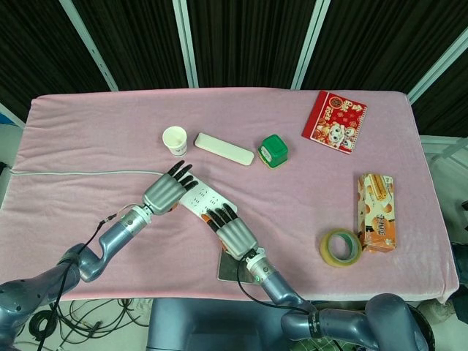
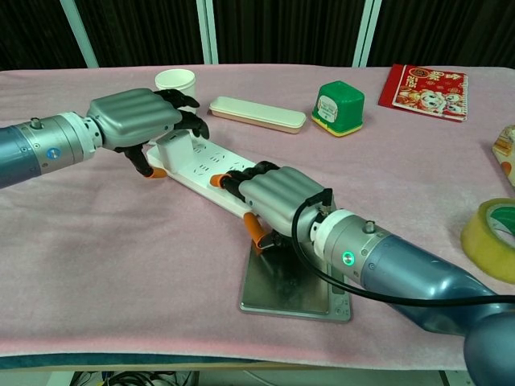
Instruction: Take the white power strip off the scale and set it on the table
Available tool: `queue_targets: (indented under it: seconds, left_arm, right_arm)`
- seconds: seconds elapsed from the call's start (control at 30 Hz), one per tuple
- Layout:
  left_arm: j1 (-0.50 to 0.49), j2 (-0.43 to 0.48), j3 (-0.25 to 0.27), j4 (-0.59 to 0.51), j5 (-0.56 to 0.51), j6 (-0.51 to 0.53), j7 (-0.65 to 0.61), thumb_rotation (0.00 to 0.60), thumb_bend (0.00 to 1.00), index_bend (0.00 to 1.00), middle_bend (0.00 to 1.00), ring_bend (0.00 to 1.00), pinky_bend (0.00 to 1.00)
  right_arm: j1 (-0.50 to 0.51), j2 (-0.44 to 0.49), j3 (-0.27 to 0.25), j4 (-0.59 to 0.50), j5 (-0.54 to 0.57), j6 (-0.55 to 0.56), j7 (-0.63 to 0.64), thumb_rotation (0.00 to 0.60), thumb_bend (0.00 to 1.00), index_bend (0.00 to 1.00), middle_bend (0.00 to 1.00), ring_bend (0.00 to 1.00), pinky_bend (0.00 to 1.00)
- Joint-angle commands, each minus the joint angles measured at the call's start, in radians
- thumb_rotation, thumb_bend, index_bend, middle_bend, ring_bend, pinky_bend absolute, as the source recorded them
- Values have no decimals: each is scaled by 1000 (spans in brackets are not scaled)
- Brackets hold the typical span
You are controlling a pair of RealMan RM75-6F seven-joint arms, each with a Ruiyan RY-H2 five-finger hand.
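Power strip [image 2: 211,173] lies slantwise across the pink table [image 2: 96,257], its near end over the far edge of the steel scale [image 2: 294,283] and its far end out over the cloth toward the paper cup [image 2: 175,81]. The right hand [image 2: 278,197] is curled over the near end, fingers over the top and thumb low at the side, so it appears to grasp the strip. The left hand [image 2: 138,121] arches over the far end with fingertips on or just above it; whether it truly grips, I cannot tell. The main risk, as I judge it, is an uneven hold: if one hand lifts or pulls harder, the long strip could pivot, slip from the weaker grasp and drop back onto the scale. Its cord, seen in the head view trailing toward the left table edge, may drag or tug. A sweep of the far end could also knock the cup or the white case [image 2: 257,113] nearby.
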Motion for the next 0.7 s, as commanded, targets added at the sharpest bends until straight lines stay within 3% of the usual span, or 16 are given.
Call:
queue_targets:
  seconds: [0.03,0.7]
  left_arm:
    - [0,-11,3,15,4,7,-11,600,235,261,257,0,69]
    - [10,-69,10,113,16,53,-76,600,308,381,383,23,113]
  right_arm:
    - [-1,0,0,3,0,-1,3,600,729,96,130,162,51]
    - [-10,7,-1,5,6,1,0,600,729,135,130,163,51]
